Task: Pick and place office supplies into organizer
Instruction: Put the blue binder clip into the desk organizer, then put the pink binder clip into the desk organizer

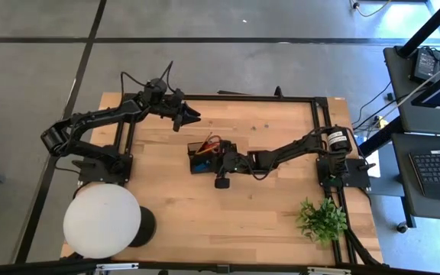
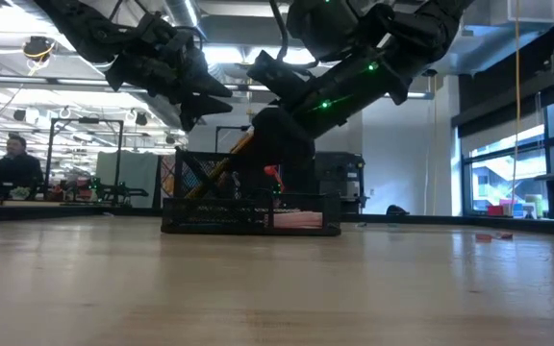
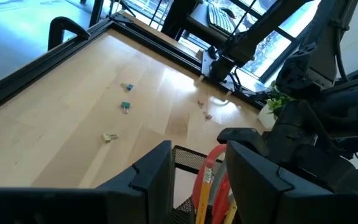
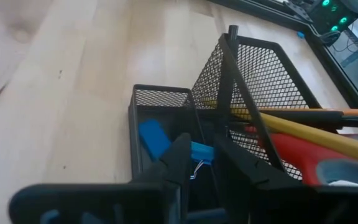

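Right gripper hangs over the organizer, its two fingers nearly together and pinched on a small blue clip just above a low compartment. Only the right wrist view shows this grip; a second blue piece lies in that same compartment beside the clip. Behind it rises the tall mesh compartment, where a yellow pencil and the red scissors lean across, with an orange-tipped pen above them.

From the high view the right gripper sits over the organizer's right part, close to the middle of the table, and the clip cannot be made out there. The low view shows the organizer as a dark mesh tray standing on the wood, with a pink note block in its low part and a pencil tilted out of the tall part; the grip itself is hidden by the arm.

Left gripper waits above the far side of the table, well apart from the organizer, its fingers spread and holding nothing. Its wrist view shows small clips scattered on the bare wood beyond, and the scissors and a pencil sticking up between its fingers from below.

A white lamp stands at the near left corner and a green plant at the near right. In the low view a person sits far off in the room.
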